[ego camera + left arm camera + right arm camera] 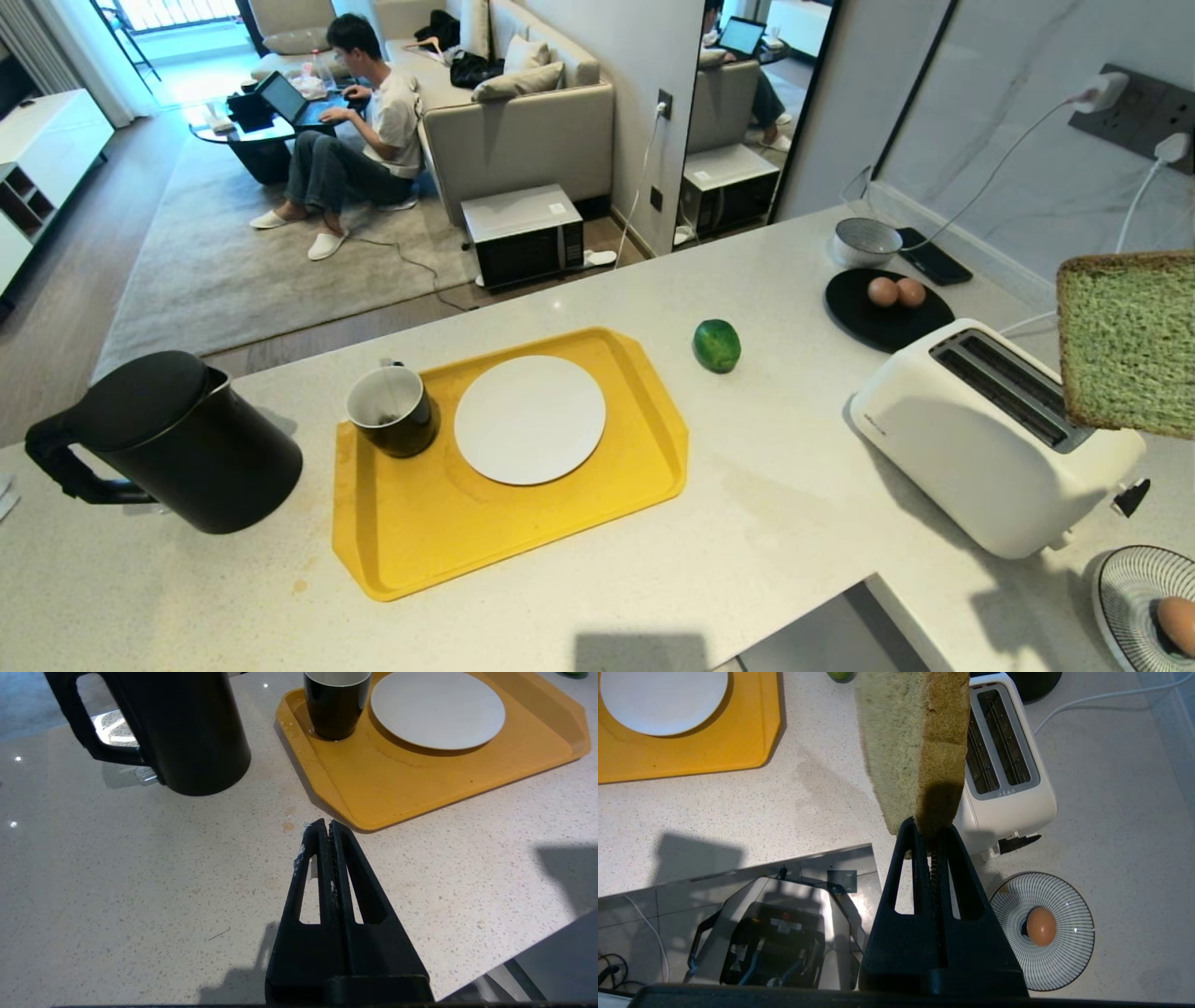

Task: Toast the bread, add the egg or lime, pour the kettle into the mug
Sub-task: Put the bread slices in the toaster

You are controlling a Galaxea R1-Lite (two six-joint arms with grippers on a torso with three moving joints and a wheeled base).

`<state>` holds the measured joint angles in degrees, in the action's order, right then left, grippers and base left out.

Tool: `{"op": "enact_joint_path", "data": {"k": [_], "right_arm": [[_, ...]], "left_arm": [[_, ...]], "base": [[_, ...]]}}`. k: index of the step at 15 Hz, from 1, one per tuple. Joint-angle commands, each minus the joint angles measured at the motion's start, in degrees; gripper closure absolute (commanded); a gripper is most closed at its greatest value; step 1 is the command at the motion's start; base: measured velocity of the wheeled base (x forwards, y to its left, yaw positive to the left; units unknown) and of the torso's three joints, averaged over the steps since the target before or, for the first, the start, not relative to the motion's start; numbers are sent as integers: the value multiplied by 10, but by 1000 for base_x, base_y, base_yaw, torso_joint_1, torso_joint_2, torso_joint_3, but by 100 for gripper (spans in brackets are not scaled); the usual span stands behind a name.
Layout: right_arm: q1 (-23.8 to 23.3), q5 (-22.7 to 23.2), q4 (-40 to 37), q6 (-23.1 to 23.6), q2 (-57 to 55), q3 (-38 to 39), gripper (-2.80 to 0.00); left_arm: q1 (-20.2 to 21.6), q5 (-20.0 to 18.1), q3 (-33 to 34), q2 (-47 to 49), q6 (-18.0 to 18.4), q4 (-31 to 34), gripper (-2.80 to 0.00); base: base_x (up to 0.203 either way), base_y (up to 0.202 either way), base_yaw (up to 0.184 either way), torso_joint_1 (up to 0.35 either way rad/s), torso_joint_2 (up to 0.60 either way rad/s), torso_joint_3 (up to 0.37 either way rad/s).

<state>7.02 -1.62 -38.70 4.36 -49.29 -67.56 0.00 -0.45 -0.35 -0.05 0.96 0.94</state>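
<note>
While the bread [908, 746] hung above the toaster [1008, 765], pinched in the right gripper [930, 833], no slot was loaded. Left gripper [325, 826] closed, empty, over counter. Lime [716, 344], eggs [895, 292], kettle [177, 439], mug [390, 409] untouched; toasting, topping, pouring left.

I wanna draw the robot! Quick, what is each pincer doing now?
Left pincer: closed, empty, above the counter.
Right pincer: closed on the bread, held up near the toaster.
</note>
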Motion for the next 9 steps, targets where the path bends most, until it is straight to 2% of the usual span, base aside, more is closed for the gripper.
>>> {"op": "enact_joint_path", "data": {"k": [1,4,7,9], "right_arm": [[0,0,-2,0,-1,2,0],[0,-1,-1,2,-4,0,0],[-12,-30,-1,34,-19,2,0],[-15,-32,-2,36,-22,3,0]], "left_arm": [[0,0,0,0,0,0,0],[0,0,0,0,0,0,0],[0,0,0,0,0,0,0],[0,0,0,0,0,0,0]], "base": [[0,0,0,0,0,0],[0,0,0,0,0,0],[0,0,0,0,0,0],[0,0,0,0,0,0]]}}
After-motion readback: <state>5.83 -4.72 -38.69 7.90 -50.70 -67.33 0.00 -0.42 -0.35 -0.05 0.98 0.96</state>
